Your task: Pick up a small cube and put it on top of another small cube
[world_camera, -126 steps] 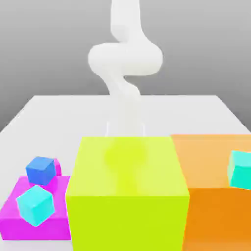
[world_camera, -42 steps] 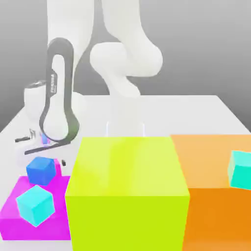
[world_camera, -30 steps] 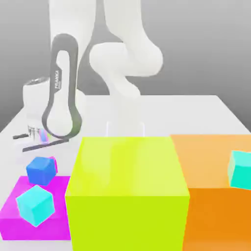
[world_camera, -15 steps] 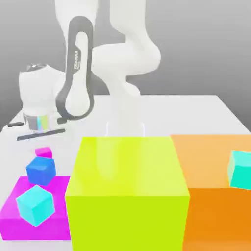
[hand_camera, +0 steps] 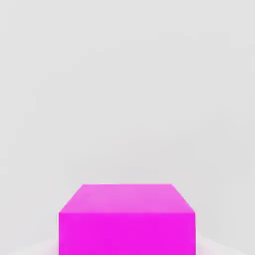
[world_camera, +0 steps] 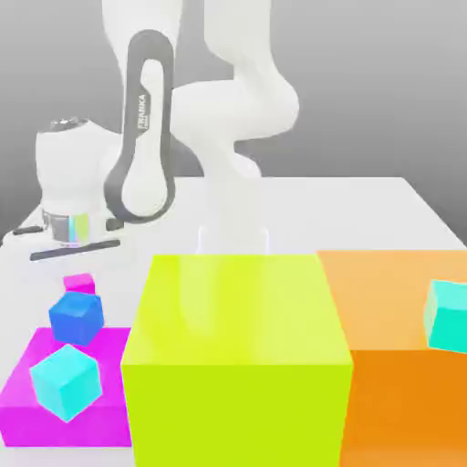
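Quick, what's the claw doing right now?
Claw: closed on the small magenta cube, which appears directly above the small blue cube in the exterior view.

From my remote station, I identify the site as a simulated workspace. Indicators: a white robot arm point(world_camera: 146, 128) at a pale, plain table point(world_camera: 319, 214); flat-coloured boxes, including a yellow-green block point(world_camera: 237, 310) and an orange block point(world_camera: 401, 301); a smooth grey backdrop point(world_camera: 365, 82).
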You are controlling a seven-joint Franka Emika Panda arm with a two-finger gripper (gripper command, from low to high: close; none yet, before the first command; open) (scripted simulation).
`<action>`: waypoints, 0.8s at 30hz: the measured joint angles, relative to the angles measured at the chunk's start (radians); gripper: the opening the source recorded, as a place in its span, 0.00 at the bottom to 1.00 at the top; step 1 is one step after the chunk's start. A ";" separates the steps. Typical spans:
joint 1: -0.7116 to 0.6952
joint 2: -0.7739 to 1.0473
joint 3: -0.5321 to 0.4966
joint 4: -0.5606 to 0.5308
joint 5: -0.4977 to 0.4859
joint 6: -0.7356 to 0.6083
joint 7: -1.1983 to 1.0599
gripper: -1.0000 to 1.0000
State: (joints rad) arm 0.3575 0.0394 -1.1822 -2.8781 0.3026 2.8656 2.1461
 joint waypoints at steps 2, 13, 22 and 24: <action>-0.015 -0.002 0.022 0.041 0.024 -0.086 -0.133 0.00; -0.083 0.040 0.116 0.197 0.118 -0.277 -0.555 0.00; -0.087 0.010 0.128 0.311 0.016 -0.384 -0.753 0.00; -0.087 -0.003 0.128 0.336 -0.019 -0.406 -0.788 0.00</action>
State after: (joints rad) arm 0.2704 0.0365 -1.0538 -2.5423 0.2833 2.4600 1.3586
